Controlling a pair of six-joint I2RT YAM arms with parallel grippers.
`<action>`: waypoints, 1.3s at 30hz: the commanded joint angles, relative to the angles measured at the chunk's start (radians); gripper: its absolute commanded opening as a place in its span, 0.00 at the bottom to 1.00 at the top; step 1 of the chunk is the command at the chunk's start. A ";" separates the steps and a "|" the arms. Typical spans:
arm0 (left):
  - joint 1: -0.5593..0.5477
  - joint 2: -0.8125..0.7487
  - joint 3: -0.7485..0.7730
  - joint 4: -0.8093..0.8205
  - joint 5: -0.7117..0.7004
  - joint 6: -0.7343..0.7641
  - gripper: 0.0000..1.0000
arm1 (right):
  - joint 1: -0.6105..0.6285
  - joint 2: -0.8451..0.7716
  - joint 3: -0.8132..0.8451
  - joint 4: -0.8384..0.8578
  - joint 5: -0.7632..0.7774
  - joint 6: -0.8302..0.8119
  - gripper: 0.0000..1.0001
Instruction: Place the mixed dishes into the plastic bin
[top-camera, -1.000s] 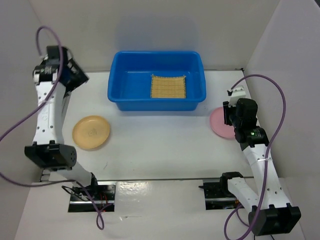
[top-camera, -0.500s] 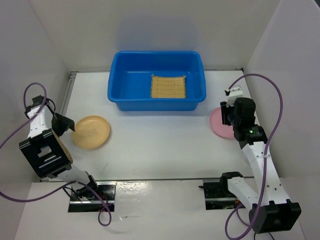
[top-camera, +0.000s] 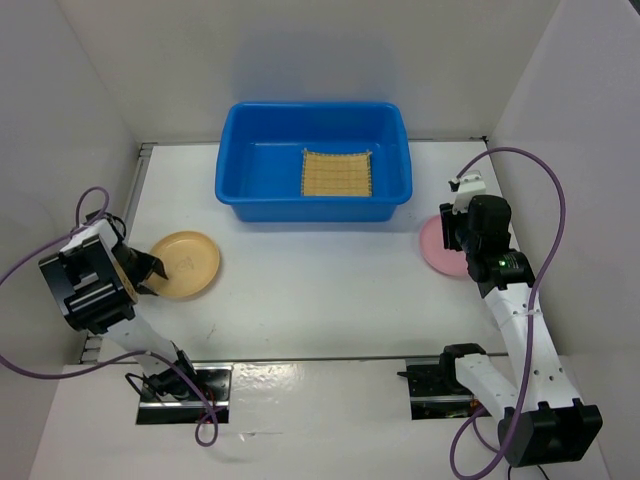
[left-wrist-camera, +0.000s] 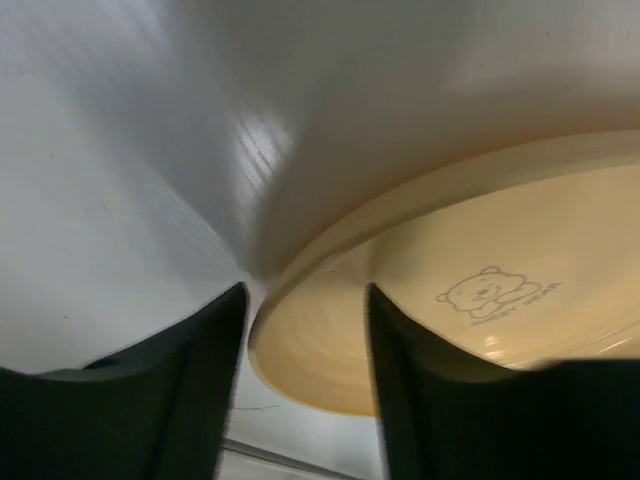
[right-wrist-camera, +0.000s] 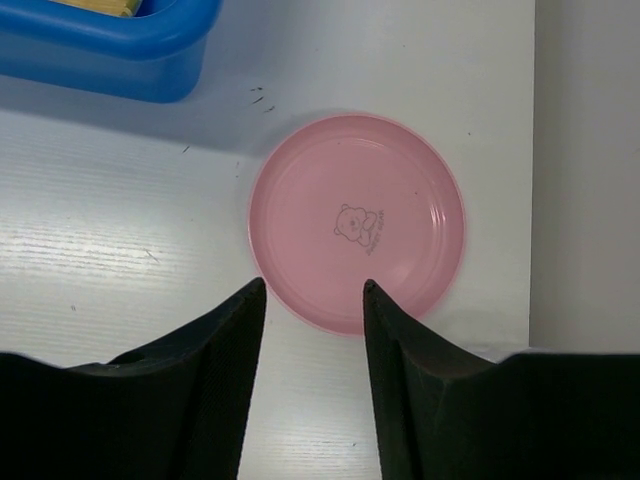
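The plastic bin (top-camera: 228, 185) is a blue tub at the back centre, with the tan woven mat (top-camera: 338, 173) lying inside it. A yellow-tan plate (top-camera: 190, 262) lies on the table at the left. My left gripper (top-camera: 150, 270) is low at its left edge. In the left wrist view the plate (left-wrist-camera: 480, 260) has its rim between the open fingers of the left gripper (left-wrist-camera: 305, 340). A pink plate (top-camera: 433, 247) lies at the right. My right gripper (right-wrist-camera: 312, 300) hovers open over the near edge of the pink plate (right-wrist-camera: 355, 215), holding nothing.
White walls close in the table on the left, back and right. The pink plate lies close to the right wall. A corner of the bin (right-wrist-camera: 120, 40) shows at the upper left of the right wrist view.
My left arm has swung down from the back left to the yellow plate's left edge, and its jaws have narrowed round the rim. The right gripper has hardly moved.
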 joint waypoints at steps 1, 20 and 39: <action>0.006 0.032 -0.005 0.026 0.032 -0.006 0.52 | 0.008 -0.012 -0.004 0.036 0.001 -0.009 0.50; -0.164 -0.052 0.744 -0.021 0.225 -0.248 0.00 | 0.008 -0.002 -0.004 0.036 -0.008 -0.009 0.51; -0.781 0.956 2.035 -0.091 0.394 -0.379 0.00 | 0.008 -0.041 -0.014 0.045 0.011 -0.009 0.51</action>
